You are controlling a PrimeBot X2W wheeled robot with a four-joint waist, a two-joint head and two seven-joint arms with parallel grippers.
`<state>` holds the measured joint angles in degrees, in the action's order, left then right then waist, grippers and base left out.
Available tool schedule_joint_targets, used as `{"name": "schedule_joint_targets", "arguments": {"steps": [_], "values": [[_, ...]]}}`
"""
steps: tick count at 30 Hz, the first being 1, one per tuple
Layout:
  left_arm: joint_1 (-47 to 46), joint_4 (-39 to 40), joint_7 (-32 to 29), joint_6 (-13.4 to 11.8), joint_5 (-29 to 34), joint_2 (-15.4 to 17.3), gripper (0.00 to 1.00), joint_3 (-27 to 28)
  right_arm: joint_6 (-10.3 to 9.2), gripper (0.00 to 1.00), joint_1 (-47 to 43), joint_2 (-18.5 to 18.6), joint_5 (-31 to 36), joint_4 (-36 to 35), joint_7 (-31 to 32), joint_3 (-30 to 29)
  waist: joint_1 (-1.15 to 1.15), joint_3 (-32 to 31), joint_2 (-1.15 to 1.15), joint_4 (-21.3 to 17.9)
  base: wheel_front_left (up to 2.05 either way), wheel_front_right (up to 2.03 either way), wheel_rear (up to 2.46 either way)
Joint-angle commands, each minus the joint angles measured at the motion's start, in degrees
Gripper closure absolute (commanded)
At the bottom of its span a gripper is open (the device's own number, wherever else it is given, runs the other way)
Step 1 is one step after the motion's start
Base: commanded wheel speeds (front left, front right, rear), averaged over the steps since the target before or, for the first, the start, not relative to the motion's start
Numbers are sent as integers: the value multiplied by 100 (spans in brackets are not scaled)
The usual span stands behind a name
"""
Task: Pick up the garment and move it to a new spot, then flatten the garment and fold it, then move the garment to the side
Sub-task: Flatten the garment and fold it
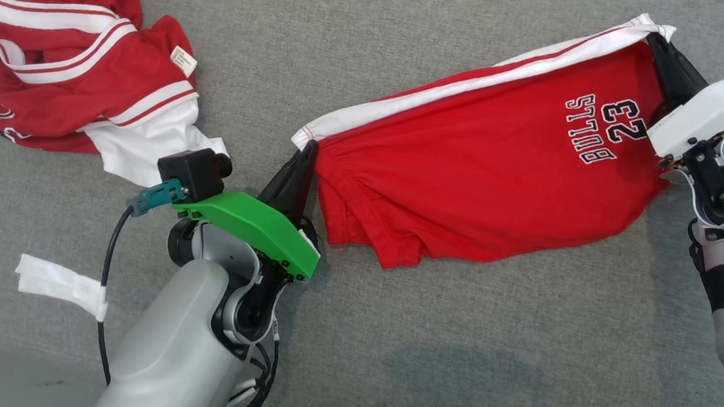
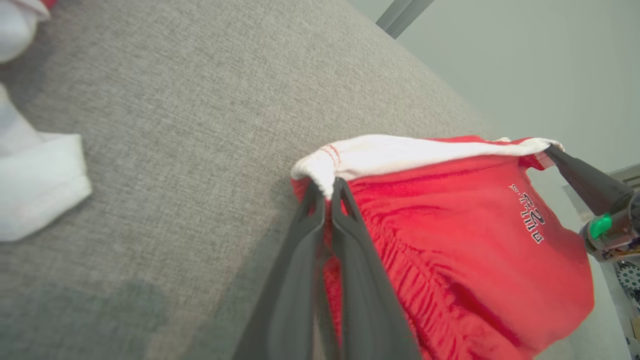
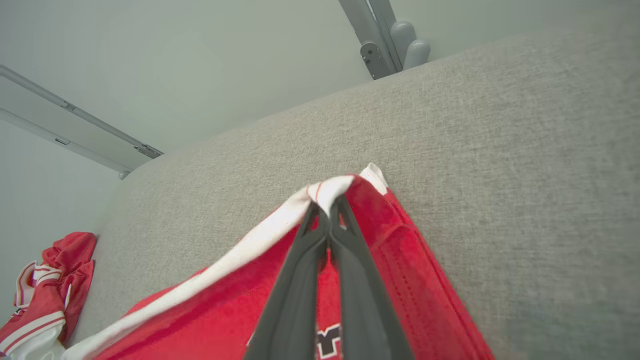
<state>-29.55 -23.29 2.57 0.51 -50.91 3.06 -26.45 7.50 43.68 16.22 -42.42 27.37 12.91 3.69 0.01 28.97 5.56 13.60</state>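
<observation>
Head view: we hold the red jersey shorts with white side stripe (image 1: 483,168) stretched over the grey fabric surface (image 1: 387,363), centre-right. Left wrist view: left gripper (image 2: 327,187) pinches the waistband corner. Right wrist view: right gripper (image 3: 327,202) clamps the hem corner. Likely mid-carry; next, lower and flatten.

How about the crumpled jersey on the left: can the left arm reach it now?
Probably not yet. The grey surface up to the jersey looks free, but the left gripper is shut on one end of the red shorts, the right gripper on the other; it must let go first.
</observation>
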Motion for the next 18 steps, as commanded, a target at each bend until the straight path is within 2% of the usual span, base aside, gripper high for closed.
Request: {"name": "schedule_joint_targets", "arguments": {"steps": [1, 6, 7, 8, 9, 10, 11, 15, 18], "values": [[-133, -77, -17, 33, -58, 4, 100, -55, -2, 100, 90, 40, -13, 104, -73, 66, -1, 92, 2, 105, 0, 0, 0], [-270, -217, -18, 69, -138, -1, 100, -148, -2, 100, 129, 65, -85, 247, -107, 391, -1, 23, 2, 44, 0, 0, 0], [-276, -227, -17, 88, -150, -4, 100, -166, -2, 63, 113, 86, -77, 234, -157, 459, -1, -7, 2, 22, 0, 0, 0], [-276, -226, 16, 111, -155, -4, 84, -178, -2, 11, 85, 101, -72, 208, -199, 538, -1, -44, 2, -6, 0, 0, 0], [-257, -228, 28, 142, -171, -4, 57, -186, -2, 0, 40, 104, -81, 194, -232, 612, -1, -89, 2, -38, 0, 0, 0], [-214, -258, -13, 152, -177, -2, 16, -211, -2, 0, -11, 107, -109, 165, -263, 685, -1, -146, 2, -73, 0, 0, 0], [-174, -263, -39, 167, -160, 17, 0, -244, -2, 0, -64, 100, -160, 111, -284, 759, -1, -211, 2, -111, 0, 0, 0], [80, -178, 15, 193, -124, 193, 0, -249, -2, 0, -345, 254, -218, -222, -484, 1087, -1, -559, 2, -293, 0, 0, 0], [364, 56, 366, 175, 124, 439, 0, -268, -2, 0, -660, 413, -54, -495, -837, 1259, -1, -886, 2, -461, 0, 0, 0]]}}
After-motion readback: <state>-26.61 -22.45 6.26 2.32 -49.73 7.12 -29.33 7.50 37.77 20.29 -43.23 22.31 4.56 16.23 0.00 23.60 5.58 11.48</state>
